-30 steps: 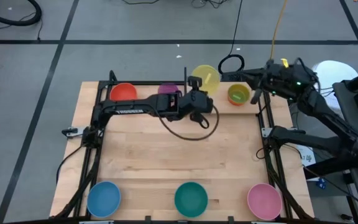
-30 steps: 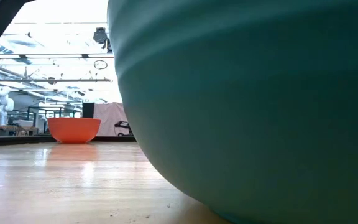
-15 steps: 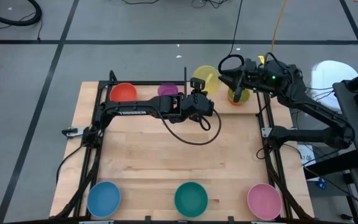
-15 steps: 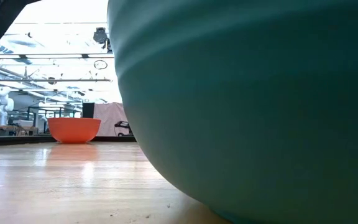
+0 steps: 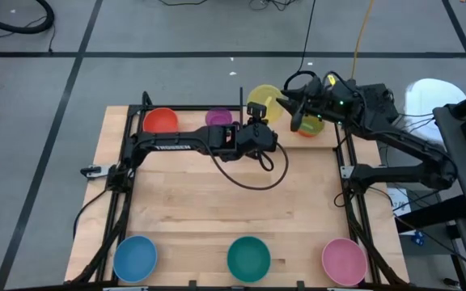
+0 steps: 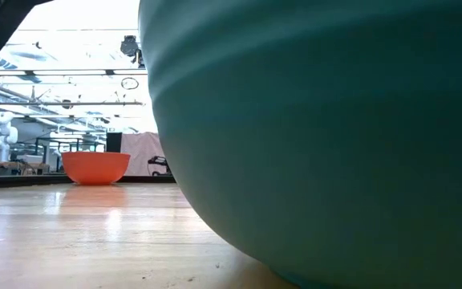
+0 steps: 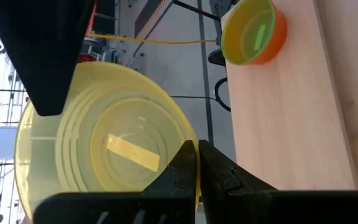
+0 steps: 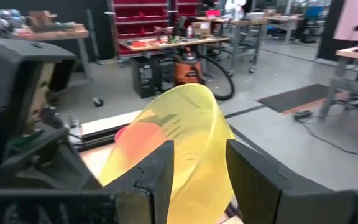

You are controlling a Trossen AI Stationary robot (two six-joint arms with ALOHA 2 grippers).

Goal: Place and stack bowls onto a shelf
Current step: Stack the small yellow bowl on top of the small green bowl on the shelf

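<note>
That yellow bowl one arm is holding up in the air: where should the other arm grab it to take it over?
Probably by the free rim. The left gripper pinches the yellow bowl by one edge, tilted with its open mouth showing. The right gripper, open, faces it from the right side, so a finger on each side of the thin wall there looks best.

Wooden tabletop (image 5: 225,210) carries three larger bowls along its near edge: blue bowl (image 5: 135,258), teal bowl (image 5: 248,258), pink bowl (image 5: 344,259) (well apart). Shelf (image 5: 334,134) along the far edge holds red-orange bowl (image 5: 161,121), purple bowl (image 5: 218,117), and green bowl (image 7: 247,31) nested in orange bowl (image 7: 274,38).
</note>
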